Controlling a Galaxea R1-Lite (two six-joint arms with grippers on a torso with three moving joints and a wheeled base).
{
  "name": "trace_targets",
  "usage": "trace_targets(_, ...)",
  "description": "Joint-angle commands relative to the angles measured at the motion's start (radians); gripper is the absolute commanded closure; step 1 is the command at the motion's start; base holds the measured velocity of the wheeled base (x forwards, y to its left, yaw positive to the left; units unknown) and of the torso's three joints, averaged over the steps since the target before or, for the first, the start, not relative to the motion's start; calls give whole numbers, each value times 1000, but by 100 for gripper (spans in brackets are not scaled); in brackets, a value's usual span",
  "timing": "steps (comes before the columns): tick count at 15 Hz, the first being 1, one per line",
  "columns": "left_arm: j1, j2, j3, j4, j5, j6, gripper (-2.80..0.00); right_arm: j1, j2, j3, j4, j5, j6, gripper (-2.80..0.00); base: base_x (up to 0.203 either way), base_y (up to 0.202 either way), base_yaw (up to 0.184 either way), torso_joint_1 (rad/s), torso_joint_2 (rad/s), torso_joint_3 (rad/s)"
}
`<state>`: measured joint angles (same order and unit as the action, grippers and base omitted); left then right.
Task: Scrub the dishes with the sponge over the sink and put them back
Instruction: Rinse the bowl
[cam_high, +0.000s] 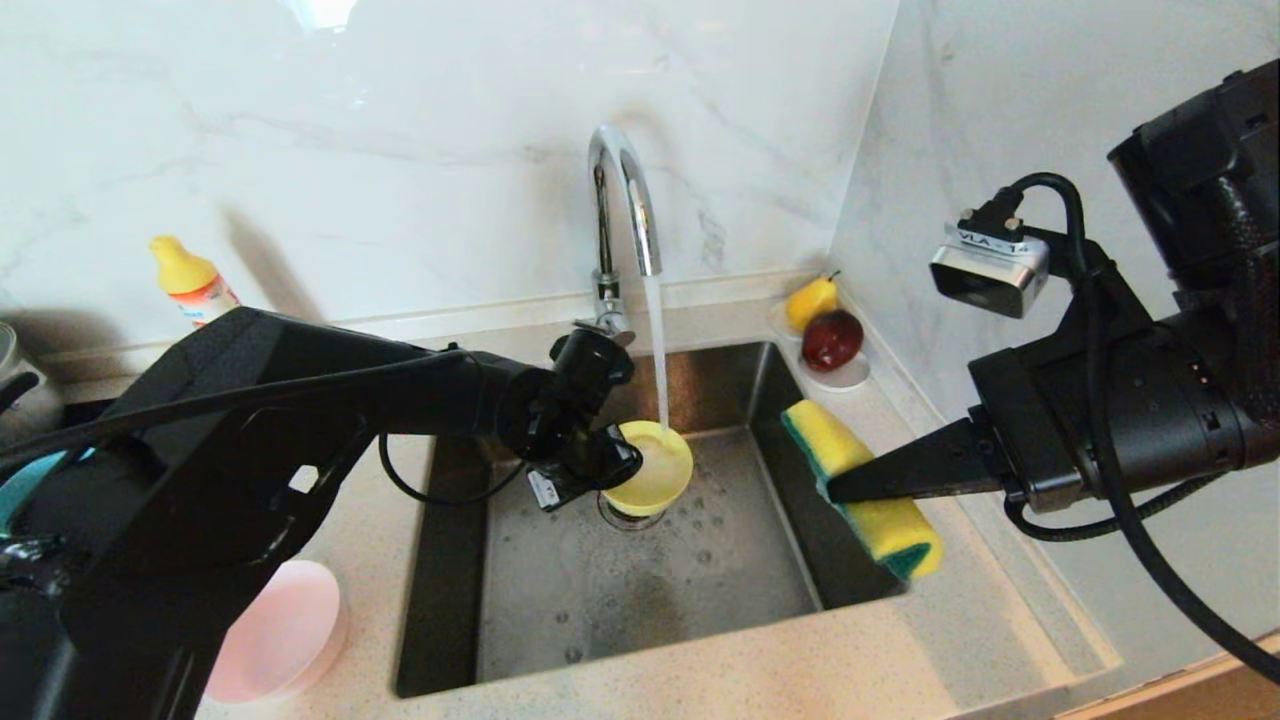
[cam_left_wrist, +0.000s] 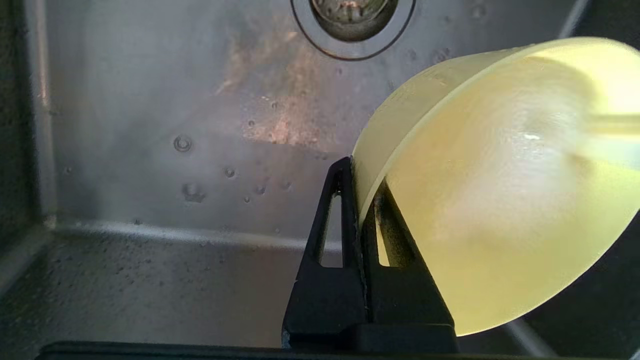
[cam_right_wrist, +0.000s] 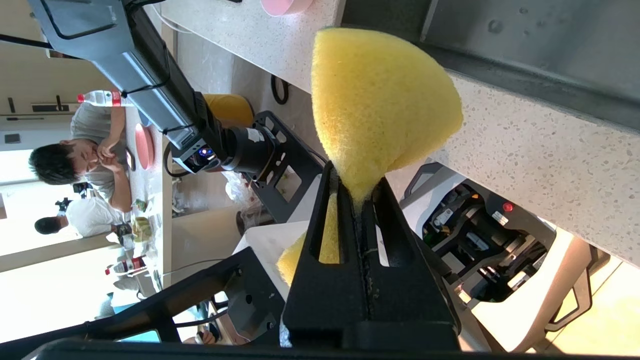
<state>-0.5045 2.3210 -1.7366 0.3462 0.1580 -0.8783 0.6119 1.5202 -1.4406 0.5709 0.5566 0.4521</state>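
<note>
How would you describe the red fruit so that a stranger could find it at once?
Start at the sink and go to its far right corner, where a small white saucer sits on the counter against the wall. The red fruit lies on it, round and dark red, unlike the yellow pear beside it.

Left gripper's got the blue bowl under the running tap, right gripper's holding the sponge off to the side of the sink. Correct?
Not quite: the bowl is yellow, not blue. The head view shows the left gripper holding the yellow bowl under the tap stream; the left wrist view shows the rim pinched. The right gripper does hold the sponge beside the sink.
</note>
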Motion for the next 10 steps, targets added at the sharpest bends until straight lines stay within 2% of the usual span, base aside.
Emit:
trace_targets(1, -1, 11, -9, 5, 0, -5, 0, 0, 1, 0, 3, 3, 2, 0, 0, 0, 0, 0, 0, 0)
trace_targets(5, -2, -31, 33, 11, 0, -10, 0, 0, -3, 0, 3, 3, 3, 0, 0, 0, 0, 0, 0, 0)
trace_targets(8, -1, -127, 121, 10, 11, 2, 0, -11, -3, 6, 4, 3, 3, 0, 0, 0, 0, 0, 0, 0)
trace_targets(10, 15, -218, 186, 5, 57, 21, 0, -18, 0, 17, 3, 2, 3, 0, 0, 0, 0, 0, 0, 0)
